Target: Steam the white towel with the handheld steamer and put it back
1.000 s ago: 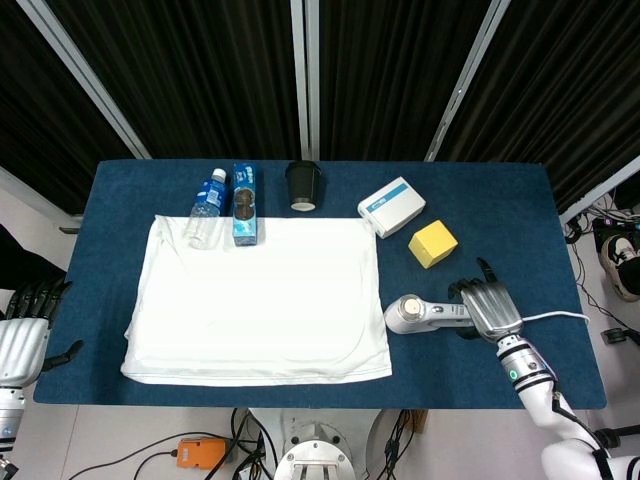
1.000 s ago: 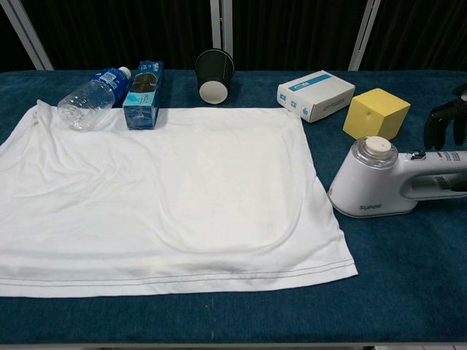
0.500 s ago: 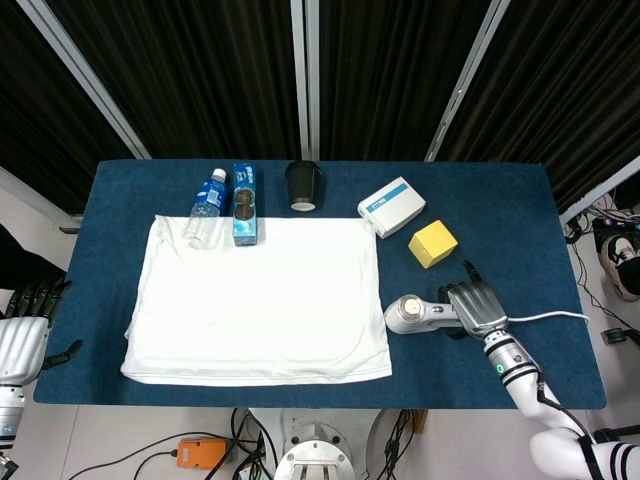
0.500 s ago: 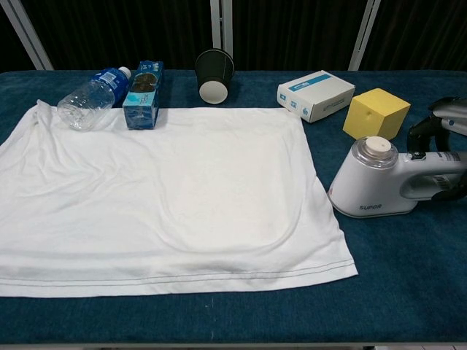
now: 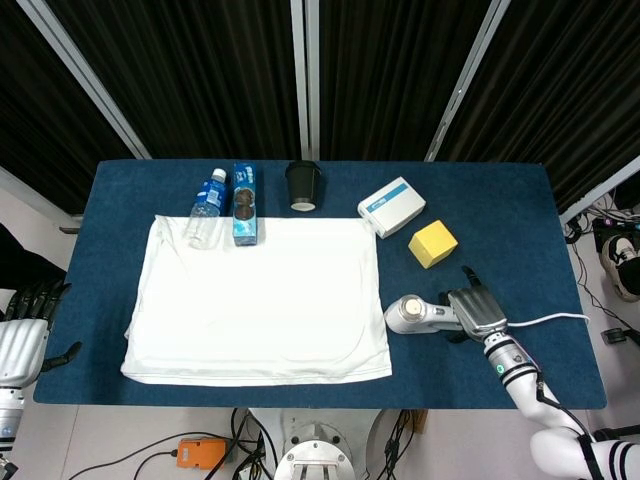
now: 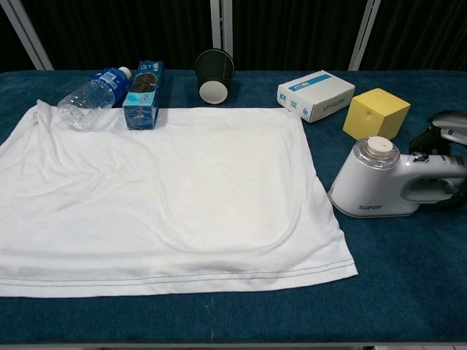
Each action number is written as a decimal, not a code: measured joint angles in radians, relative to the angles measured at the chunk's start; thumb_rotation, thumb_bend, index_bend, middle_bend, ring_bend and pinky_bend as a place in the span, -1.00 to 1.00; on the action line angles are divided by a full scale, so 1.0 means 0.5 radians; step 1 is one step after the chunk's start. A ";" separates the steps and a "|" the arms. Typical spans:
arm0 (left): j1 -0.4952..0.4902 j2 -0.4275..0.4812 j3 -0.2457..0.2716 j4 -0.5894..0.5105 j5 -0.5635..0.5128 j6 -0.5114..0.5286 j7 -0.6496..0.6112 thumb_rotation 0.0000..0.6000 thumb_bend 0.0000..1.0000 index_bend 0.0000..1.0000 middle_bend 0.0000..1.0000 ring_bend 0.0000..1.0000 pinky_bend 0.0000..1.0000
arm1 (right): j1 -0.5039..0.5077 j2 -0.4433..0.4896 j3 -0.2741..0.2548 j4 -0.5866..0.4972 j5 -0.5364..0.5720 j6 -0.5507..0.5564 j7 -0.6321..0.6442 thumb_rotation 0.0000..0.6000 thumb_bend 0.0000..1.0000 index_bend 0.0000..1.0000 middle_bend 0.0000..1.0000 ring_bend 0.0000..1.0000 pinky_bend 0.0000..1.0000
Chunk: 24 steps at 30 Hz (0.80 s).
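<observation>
White towel spread flat; right hand gripping steamer handle

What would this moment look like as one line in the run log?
phase: grasping | right hand: on steamer handle | left hand: idle off table edge | towel: flat, unsteamed

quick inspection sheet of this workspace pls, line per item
surface: blue table, cloth-covered
job's things: white towel spread flat at left; steamer on the table right of it
clutter: bottle, blue carton, black cup along the towel's far edge; white box, yellow block at right
hands: right hand on the steamer handle; left hand off the table, holding nothing
cables: steamer cord trailing right
surroundings: dark curtain behind
</observation>
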 measured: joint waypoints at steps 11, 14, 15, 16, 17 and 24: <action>-0.009 -0.019 -0.002 0.024 -0.005 -0.021 -0.014 1.00 -0.69 -0.82 -0.86 -1.00 -1.00 | -0.029 0.003 -0.049 -0.018 0.052 -0.022 0.130 1.00 -0.64 0.26 0.23 0.26 -0.91; -0.017 -0.024 -0.005 0.029 -0.008 -0.032 -0.018 1.00 -0.69 -0.82 -0.86 -1.00 -1.00 | -0.036 0.003 -0.068 -0.017 0.059 -0.045 0.168 1.00 -0.64 0.26 0.23 0.26 -0.91; -0.019 -0.025 -0.007 0.030 -0.007 -0.032 -0.017 1.00 -0.69 -0.82 -0.86 -1.00 -1.00 | -0.037 0.003 -0.071 -0.017 0.062 -0.053 0.187 1.00 -0.64 0.27 0.24 0.27 -0.91; -0.022 -0.027 -0.008 0.030 -0.004 -0.032 -0.017 1.00 -0.69 -0.82 -0.86 -1.00 -1.00 | -0.037 0.003 -0.072 -0.017 0.064 -0.060 0.203 1.00 -0.63 0.29 0.25 0.28 -0.91; -0.024 -0.028 -0.009 0.029 -0.001 -0.033 -0.017 1.00 -0.69 -0.82 -0.86 -1.00 -1.00 | -0.036 0.004 -0.072 -0.017 0.066 -0.067 0.220 1.00 -0.62 0.32 0.28 0.31 -0.90; -0.030 -0.028 -0.009 0.024 -0.007 -0.045 -0.018 1.00 -0.69 -0.82 -0.86 -1.00 -1.00 | -0.028 0.020 -0.054 -0.019 0.055 -0.127 0.412 1.00 -0.52 0.61 0.51 0.55 -0.71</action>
